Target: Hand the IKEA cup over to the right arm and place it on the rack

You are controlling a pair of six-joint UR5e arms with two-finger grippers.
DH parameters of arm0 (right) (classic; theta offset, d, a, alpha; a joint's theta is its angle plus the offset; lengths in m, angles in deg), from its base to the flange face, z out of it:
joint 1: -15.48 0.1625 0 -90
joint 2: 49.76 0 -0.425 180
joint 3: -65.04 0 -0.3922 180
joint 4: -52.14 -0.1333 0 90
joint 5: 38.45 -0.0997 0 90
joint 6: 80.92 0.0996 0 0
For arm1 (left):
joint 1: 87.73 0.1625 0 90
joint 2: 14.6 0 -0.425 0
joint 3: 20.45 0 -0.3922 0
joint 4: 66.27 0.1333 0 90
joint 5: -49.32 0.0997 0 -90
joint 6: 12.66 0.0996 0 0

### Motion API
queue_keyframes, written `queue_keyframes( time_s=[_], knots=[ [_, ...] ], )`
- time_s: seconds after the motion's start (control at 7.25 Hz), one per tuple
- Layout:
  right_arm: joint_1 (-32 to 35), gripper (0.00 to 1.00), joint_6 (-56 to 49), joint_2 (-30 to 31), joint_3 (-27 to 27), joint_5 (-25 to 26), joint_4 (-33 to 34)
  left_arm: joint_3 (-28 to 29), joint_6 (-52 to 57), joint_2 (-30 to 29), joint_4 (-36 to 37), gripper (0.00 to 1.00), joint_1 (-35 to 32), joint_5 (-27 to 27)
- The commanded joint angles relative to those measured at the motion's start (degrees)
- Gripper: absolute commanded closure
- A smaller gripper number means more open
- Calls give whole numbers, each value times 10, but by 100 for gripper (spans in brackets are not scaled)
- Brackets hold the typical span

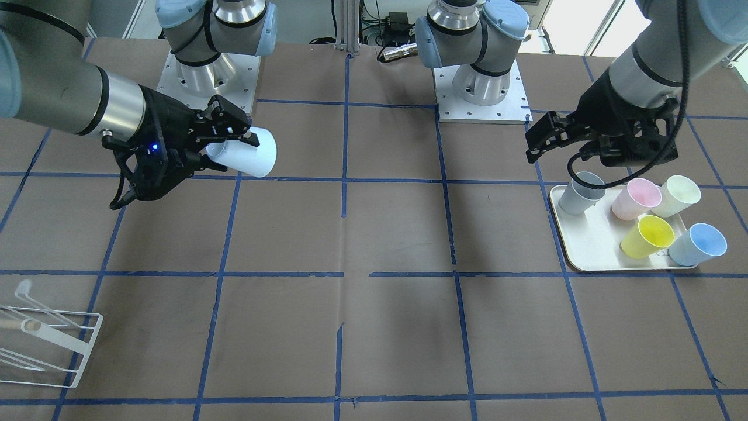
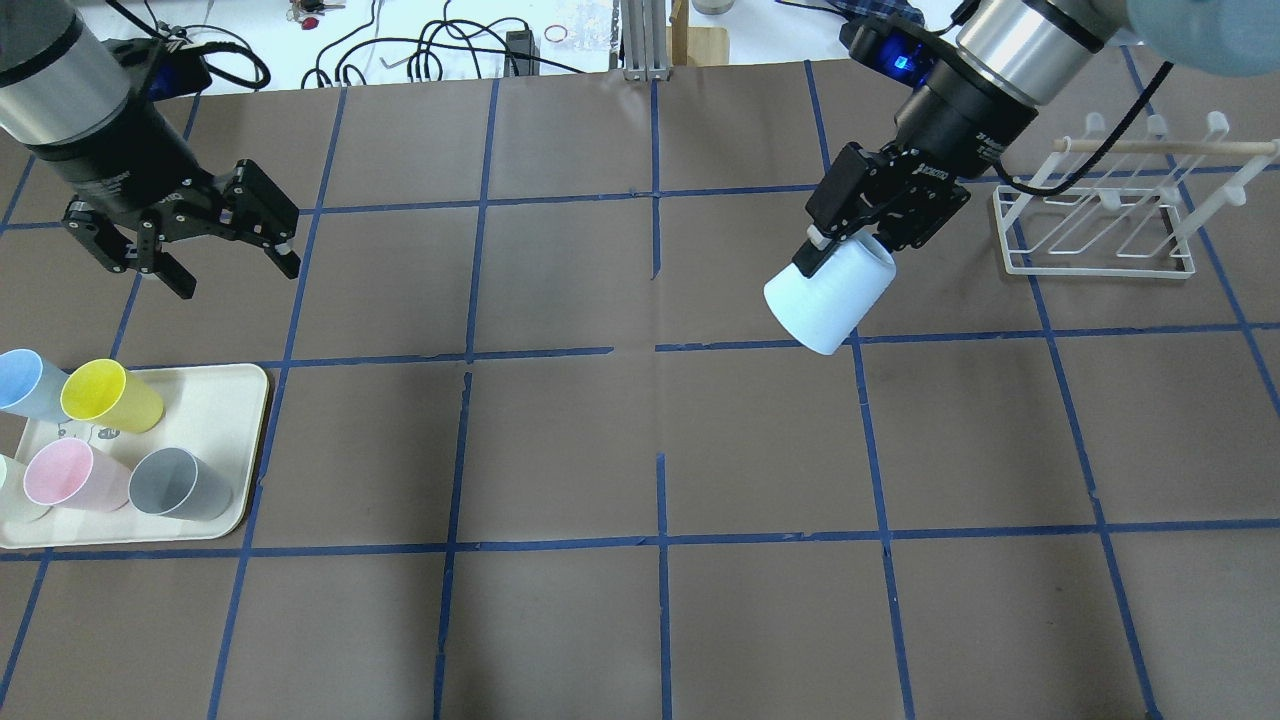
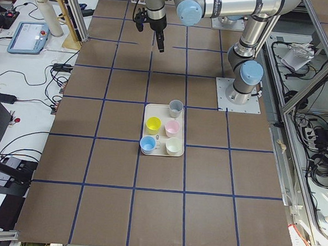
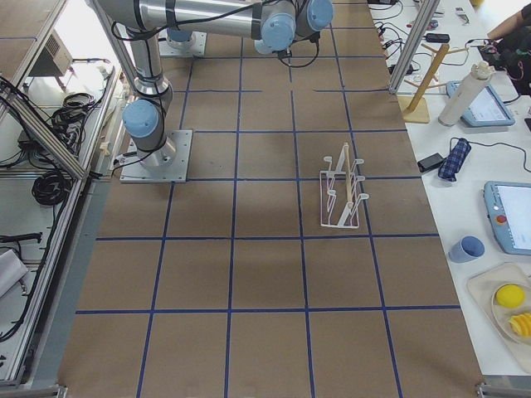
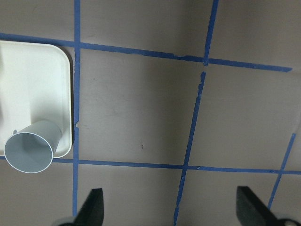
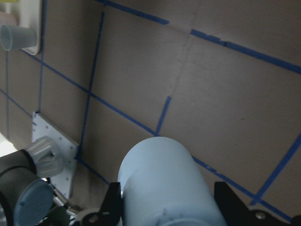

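My right gripper (image 2: 850, 250) is shut on a pale blue IKEA cup (image 2: 830, 295) and holds it in the air, tilted, with its closed bottom pointing away from the fingers. The cup also shows in the front view (image 1: 248, 153) and fills the right wrist view (image 6: 164, 183). The white wire rack (image 2: 1100, 215) stands on the table just right of that gripper, apart from it; it also shows in the front view (image 1: 47, 345). My left gripper (image 2: 238, 278) is open and empty above the table, behind the cream tray (image 2: 255, 440). Its fingertips (image 5: 94, 207) stand wide apart.
The tray (image 1: 584, 245) holds a second pale blue cup (image 2: 20, 385), a yellow cup (image 2: 110, 397), a pink cup (image 2: 70, 475), a grey cup (image 2: 180, 483) and a whitish cup (image 1: 678, 196). Blue tape lines grid the brown table.
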Motion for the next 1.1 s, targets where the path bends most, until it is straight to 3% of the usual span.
queue_keyframes(
  time_s=[0.0,0.28,0.41,0.69,0.97],
  knots=[
    [0,56,28,-3,5,124,119,-40,-20,30,33,0,-62,9],
    [-2,56,48,-4,7,255,189,-89,-19,64,62,0,-71,11],
    [-12,56,62,-8,7,294,223,-100,-22,69,74,0,-74,12],
    [-34,58,64,-28,8,339,306,-102,-22,80,76,0,-77,48],
    [-64,63,61,-51,9,342,335,-102,-22,81,75,0,-78,47]
  ],
)
